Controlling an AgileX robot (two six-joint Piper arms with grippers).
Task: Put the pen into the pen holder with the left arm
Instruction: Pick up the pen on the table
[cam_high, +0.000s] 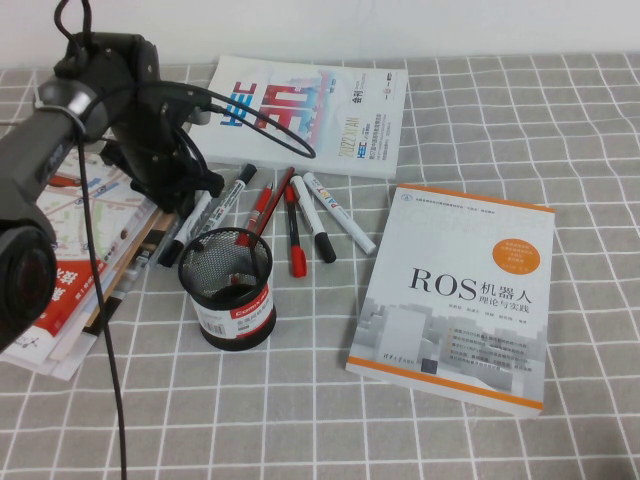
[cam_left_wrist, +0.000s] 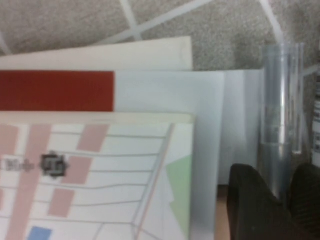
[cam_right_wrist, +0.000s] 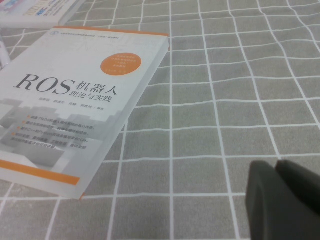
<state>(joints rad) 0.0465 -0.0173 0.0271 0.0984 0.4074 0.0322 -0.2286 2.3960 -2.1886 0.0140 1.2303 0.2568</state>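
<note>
- The right gripper (cam_right_wrist: 276, 169), a black two-fingered claw, hangs nearest the robot over bare grey-and-white checked tablecloth (cam_right_wrist: 240, 90), jaws pressed together on nothing. It is well apart from the work.
- A white paperback with orange trim titled "ROS" (cam_high: 455, 295) lies flat to the right of the small black wire-mesh pen holder with a red-and-white label band (cam_high: 228, 290). The holder stands upright with its mouth open to the ceiling.
- Just beyond the holder and to its left, the slim silver-grey pen (cam_left_wrist: 281, 100) lies flat on the table along the edge of a loose stack of white and red printed papers (cam_high: 70, 260).
- The left gripper (cam_left_wrist: 282, 175), black and trailing loose cables, is down low right over the pen. Whether its jaws have closed on the barrel cannot be told.
- The pen's long axis runs straight out ahead of that gripper, parallel to the paper edge. Which end is the tip cannot be made out.
- Thick white black-capped markers (cam_high: 330, 215) and red pens (cam_high: 294, 235) fan out close by, with a white book with a red and blue cover (cam_high: 305, 110) at the far end.
- Risks: a lying pen must be tipped upright, and a loose or off-centre grip could let it swing or slip. The sheets and a neighbouring marker crowd the pick, and a slanted pen could catch the mesh rim and topple the light holder.
</note>
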